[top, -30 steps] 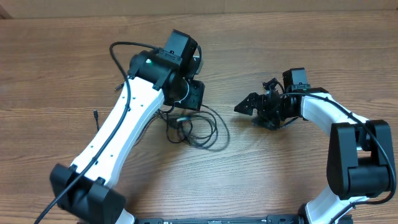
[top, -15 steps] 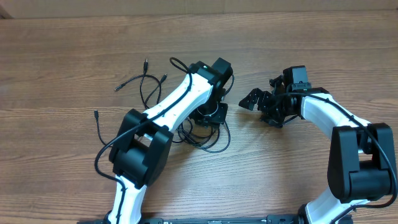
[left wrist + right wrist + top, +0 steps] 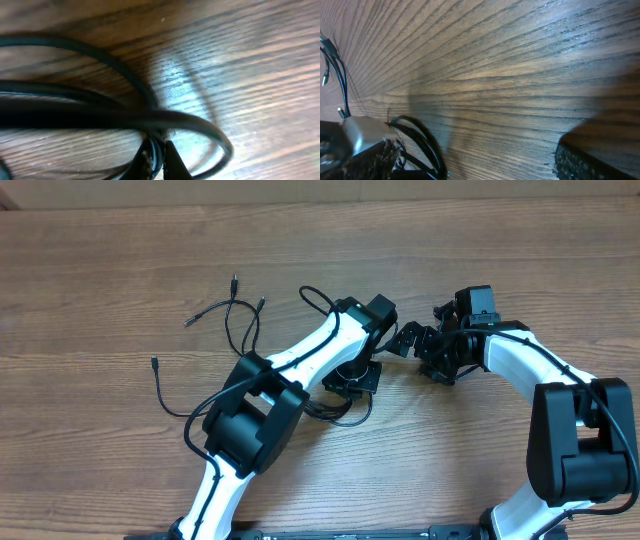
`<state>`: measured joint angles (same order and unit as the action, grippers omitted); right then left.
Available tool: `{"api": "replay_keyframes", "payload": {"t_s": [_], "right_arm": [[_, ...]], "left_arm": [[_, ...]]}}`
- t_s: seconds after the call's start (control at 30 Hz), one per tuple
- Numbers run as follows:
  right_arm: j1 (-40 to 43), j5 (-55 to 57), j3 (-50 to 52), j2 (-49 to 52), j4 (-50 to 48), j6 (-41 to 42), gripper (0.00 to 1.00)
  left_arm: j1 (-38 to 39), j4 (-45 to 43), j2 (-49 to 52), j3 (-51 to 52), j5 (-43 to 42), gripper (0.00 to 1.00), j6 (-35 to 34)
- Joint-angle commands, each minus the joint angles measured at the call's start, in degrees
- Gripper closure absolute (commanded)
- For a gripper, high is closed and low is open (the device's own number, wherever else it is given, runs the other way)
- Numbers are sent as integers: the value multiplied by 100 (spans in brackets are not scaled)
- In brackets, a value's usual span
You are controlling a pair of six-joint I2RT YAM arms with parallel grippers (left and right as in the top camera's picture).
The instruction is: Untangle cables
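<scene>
Overhead, left arm (image 3: 310, 350) hides knotted cables (image 3: 100, 117) on the bench (image 3: 100, 260); left gripper (image 3: 352, 378)'s jaws pinch them, right gripper (image 3: 402, 340)'s gape empty.

Brown wood-grain table (image 3: 520, 270) fills view; soft light glare on surface.

— What is seen on the wooden table (image 3: 520, 240)?

— Thin black cables (image 3: 236, 301) are laid out left of centre. Several plug ends are fanned toward the far left, and a bunch of loops is gathered near the middle.

— How is the left gripper (image 3: 352, 377) placed?

— It is lowered onto the bunched loops with its jaws closed, and part of the bunch is hidden beneath it.

— And the right gripper (image 3: 403, 340)?

— It is held just beside the left wrist with its jaws spread, apart from the cables.
</scene>
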<state>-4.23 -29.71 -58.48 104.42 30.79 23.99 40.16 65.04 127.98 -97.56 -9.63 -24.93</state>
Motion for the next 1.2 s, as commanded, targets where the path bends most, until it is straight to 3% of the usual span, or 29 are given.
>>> {"api": "replay_keyframes", "payload": {"t_s": [0.0,0.17,0.23,0.4,0.5,0.63,0.77,0.83,0.93,1.0,1.03,1.07,1.1,1.17], "right_arm": [[13,573,227,157,33,0,0],[13,570,227,157,35,2,0],[13,570,227,157,35,2,0],[13,570,227,157,33,2,0],[13,570,227,157,33,2,0],[13,573,227,157,33,2,0],[13,573,227,157,33,2,0],[13,573,227,157,33,2,0],[13,573,227,157,33,2,0],[13,573,227,157,33,2,0],[13,573,227,157,33,2,0],[13,573,227,157,33,2,0],[13,573,227,157,33,2,0],[13,573,227,157,35,2,0]], "left_arm": [[-11,-140,-1309,-210,114,96,271],[-70,116,-2605,-210,636,96,267],[-138,262,-2979,-210,1281,96,258],[-275,673,-3329,-210,2122,96,177],[-278,807,-3329,-208,1829,96,315],[-275,914,-3329,-208,450,96,1950],[-275,1440,-3314,-201,208,96,2153],[-275,1814,-3265,-188,205,88,1978],[-269,2037,-3261,-181,186,85,1700],[-262,2197,-3261,-153,-321,81,1679],[-262,2243,-3261,-131,-358,76,1670],[-264,2275,-3261,-81,-291,56,1547],[-264,2280,-3261,-57,-205,51,1440],[-291,2337,-3261,109,920,44,389]]}}
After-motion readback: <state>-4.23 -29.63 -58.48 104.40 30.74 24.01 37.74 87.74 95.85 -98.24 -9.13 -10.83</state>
